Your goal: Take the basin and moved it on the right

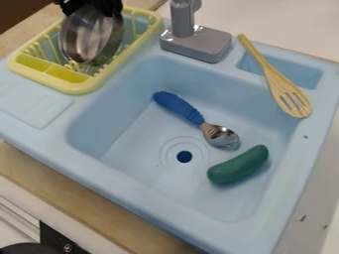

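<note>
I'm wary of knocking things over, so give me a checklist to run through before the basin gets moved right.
1. Gripper at the basin: ok, it is at the basin's top edge.
2. Basin securely held: cannot tell.
3. Basin lifted free of the yellow rack: cannot tell; it is tilted on edge there, and contact underneath is unclear.
4. Straight way to the right free: not ok, the gray faucet stands just right of the rack.
5. Sink floor free for setting down: not ok, the blue-handled spoon and green cucumber lie there.
6. Right-hand compartment free: not ok, the wooden spatula lies across it.
</note>
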`<state>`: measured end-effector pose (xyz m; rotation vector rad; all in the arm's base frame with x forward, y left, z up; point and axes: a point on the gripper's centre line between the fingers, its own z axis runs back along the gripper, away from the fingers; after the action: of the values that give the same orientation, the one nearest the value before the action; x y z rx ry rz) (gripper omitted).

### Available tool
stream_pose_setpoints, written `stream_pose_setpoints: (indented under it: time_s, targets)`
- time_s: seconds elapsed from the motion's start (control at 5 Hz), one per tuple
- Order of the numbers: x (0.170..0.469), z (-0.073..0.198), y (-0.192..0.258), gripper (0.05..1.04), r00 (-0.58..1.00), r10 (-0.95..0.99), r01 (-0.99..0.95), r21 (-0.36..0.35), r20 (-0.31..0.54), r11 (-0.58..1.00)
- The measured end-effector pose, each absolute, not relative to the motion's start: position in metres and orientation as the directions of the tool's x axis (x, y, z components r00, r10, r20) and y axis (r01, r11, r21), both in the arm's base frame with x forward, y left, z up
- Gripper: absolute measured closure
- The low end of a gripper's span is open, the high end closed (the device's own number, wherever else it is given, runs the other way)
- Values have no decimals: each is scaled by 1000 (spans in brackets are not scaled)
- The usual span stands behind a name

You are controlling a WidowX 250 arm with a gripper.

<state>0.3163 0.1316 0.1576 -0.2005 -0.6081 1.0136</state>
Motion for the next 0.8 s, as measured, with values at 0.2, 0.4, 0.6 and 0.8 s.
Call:
stream_pose_setpoints:
  time_s: [0.2,0.4,0.6,0.8]
  targets:
    - [318,168,133,1028,371,847,-715,-465,380,522]
    - [319,178,129,1028,356,855,-693,-508,376,512]
    - [327,185,121,1029,374,854,-692,-504,361,516]
    - [330,192,117,1029,347,871,-759,-442,347,478]
